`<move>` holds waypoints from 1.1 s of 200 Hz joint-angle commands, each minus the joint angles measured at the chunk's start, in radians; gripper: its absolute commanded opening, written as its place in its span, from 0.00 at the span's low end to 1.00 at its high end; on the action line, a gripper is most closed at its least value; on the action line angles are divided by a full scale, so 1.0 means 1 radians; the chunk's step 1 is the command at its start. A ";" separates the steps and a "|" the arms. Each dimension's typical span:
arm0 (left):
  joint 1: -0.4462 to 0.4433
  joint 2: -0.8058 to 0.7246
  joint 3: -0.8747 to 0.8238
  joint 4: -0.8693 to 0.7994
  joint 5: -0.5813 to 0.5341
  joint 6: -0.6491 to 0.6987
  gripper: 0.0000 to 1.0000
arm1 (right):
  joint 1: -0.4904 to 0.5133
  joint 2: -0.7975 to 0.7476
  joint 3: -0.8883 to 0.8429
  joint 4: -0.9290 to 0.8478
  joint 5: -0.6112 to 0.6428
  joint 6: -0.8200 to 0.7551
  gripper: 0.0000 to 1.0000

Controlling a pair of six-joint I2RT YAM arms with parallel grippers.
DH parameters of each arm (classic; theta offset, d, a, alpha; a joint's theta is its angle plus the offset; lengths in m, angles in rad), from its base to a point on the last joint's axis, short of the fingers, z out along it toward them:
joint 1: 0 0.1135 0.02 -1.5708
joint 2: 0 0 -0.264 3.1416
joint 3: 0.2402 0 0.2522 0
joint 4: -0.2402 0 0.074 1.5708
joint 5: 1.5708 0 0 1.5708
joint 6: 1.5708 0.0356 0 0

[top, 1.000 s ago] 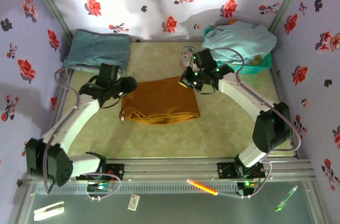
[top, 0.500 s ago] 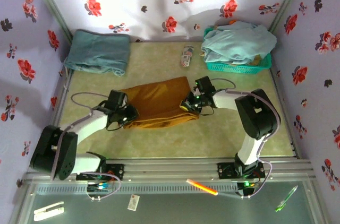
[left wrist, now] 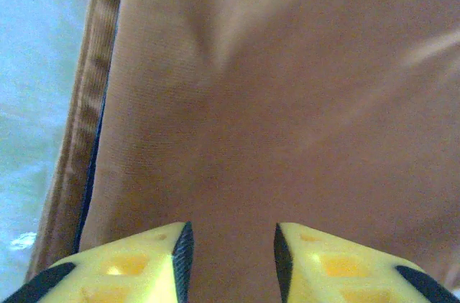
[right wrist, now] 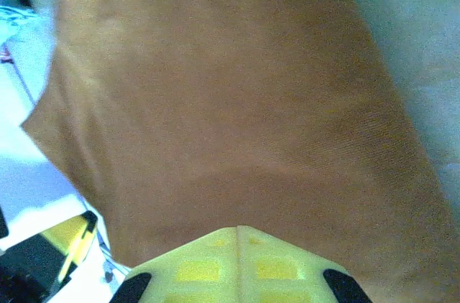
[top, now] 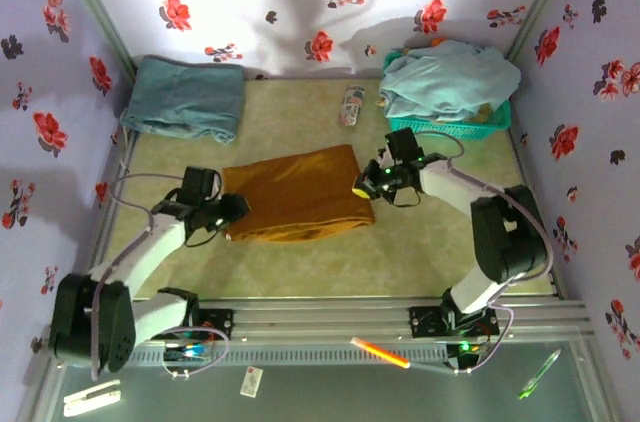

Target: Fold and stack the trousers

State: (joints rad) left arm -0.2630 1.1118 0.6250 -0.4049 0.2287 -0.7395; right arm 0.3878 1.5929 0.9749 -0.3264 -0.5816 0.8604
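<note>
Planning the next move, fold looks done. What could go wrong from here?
1. The right gripper is shut at the right edge of the trousers; if cloth is pinched, pulling away could drag the fold open.
2. The left gripper is open over the layered left edge; it may grab just the top layer.

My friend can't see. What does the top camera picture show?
Folded mustard-brown trousers lie mid-table, with the left gripper at their left end and the right gripper at their right end. A folded teal garment sits back left; a green basket of pale blue cloth back right.
</note>
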 commanded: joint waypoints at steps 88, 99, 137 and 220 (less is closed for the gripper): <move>0.188 0.726 0.856 -0.176 -0.243 0.174 0.71 | -0.001 0.027 0.219 -0.072 0.020 -0.068 0.48; 0.215 0.802 0.919 -0.155 -0.183 0.159 0.71 | -0.003 0.030 0.218 -0.073 0.015 -0.080 0.50; 0.241 1.011 1.104 -0.101 -0.126 0.172 0.73 | -0.014 0.053 0.198 -0.083 0.004 -0.116 0.53; 0.224 1.183 1.095 -0.006 0.020 0.132 0.00 | -0.072 0.052 0.176 -0.079 -0.015 -0.127 0.49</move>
State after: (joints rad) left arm -0.0128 2.2875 1.7966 -0.4583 0.1501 -0.5953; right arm 0.3264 1.6535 1.1603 -0.3923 -0.5800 0.7597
